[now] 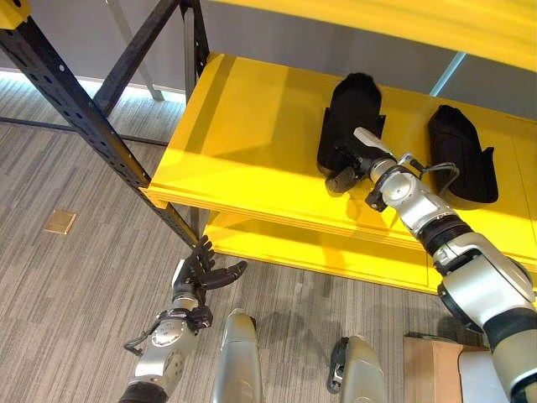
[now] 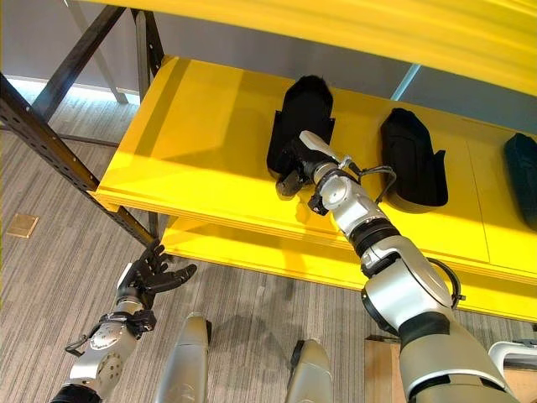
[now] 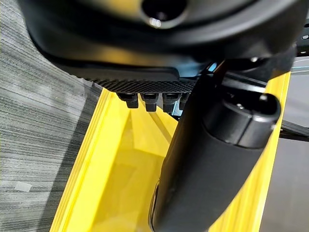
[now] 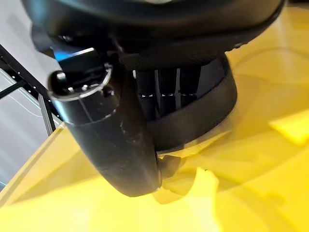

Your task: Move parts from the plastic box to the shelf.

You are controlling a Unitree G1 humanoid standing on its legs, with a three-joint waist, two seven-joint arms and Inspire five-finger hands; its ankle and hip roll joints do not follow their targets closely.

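A black moulded part (image 1: 352,105) lies on the middle board of the yellow shelf (image 1: 243,143). My right hand (image 1: 346,161) is at the part's near end. In the right wrist view its fingers reach inside the part's rim (image 4: 203,116) and the thumb (image 4: 106,140) presses on the outside, so the hand is shut on it. A second black part (image 1: 460,151) lies to the right on the same board. My left hand (image 1: 201,273) hangs low in front of the shelf's lower board (image 3: 116,183), open and holding nothing.
A third dark part (image 2: 522,176) lies at the shelf's far right. A black steel frame post (image 1: 84,109) slants down the shelf's left side. A brown cardboard box (image 1: 432,369) stands on the floor at lower right, and a brass floor plate (image 1: 59,222) is set in the carpet at left.
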